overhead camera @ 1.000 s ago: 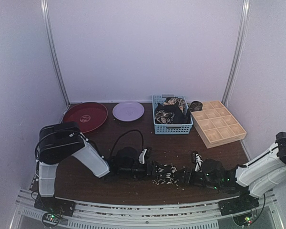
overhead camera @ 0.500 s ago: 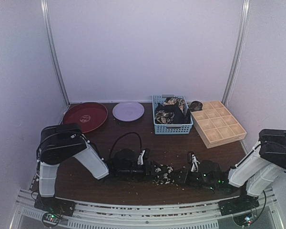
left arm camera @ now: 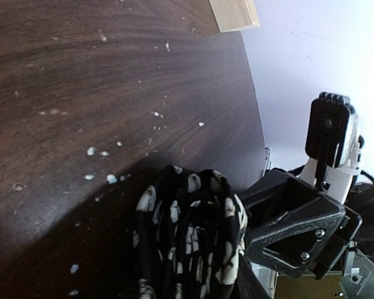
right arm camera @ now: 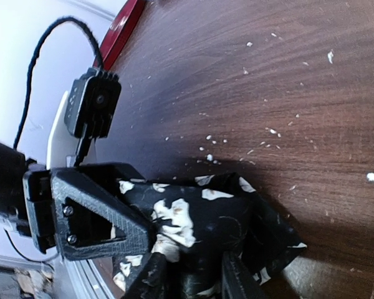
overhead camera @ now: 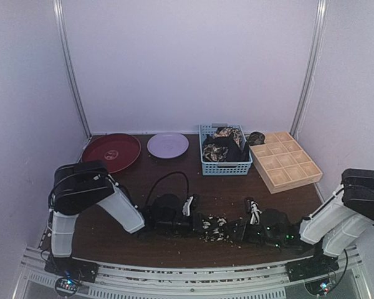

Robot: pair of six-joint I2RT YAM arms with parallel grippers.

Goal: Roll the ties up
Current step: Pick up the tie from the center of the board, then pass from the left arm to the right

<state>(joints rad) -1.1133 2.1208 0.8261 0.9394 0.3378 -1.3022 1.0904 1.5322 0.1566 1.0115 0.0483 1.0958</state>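
While the table (overhead camera: 174, 187) is carrying a blue basket (overhead camera: 225, 168) of further ties (overhead camera: 223, 146) at its far edge, both arms are lying low along its near edge. They are meeting over the one tie (overhead camera: 215, 225) being worked, which is sitting near the middle of that near edge, well apart from the basket. Judging by this, the rolling step itself is under way. The fabric is bunching into a loose, crumpled bundle rather than a neat coil, so the task is looking far from finished. The bundle's long axis is running left to right along the near edge, one end pointing at each arm; which end is the tip I cannot tell, as the folds are hiding it. The right gripper (overhead camera: 238, 232) is grasping the tie's right end, its fingers (right arm camera: 153, 277) pinching printed cloth between them in the right wrist view. The left gripper (overhead camera: 196, 221) is pressing against the opposite end and clamping the cloth. The next move is calling for one side holding the bundle firm while the other is turning the loose cloth over it, keeping the floppy layers from slipping sideways.
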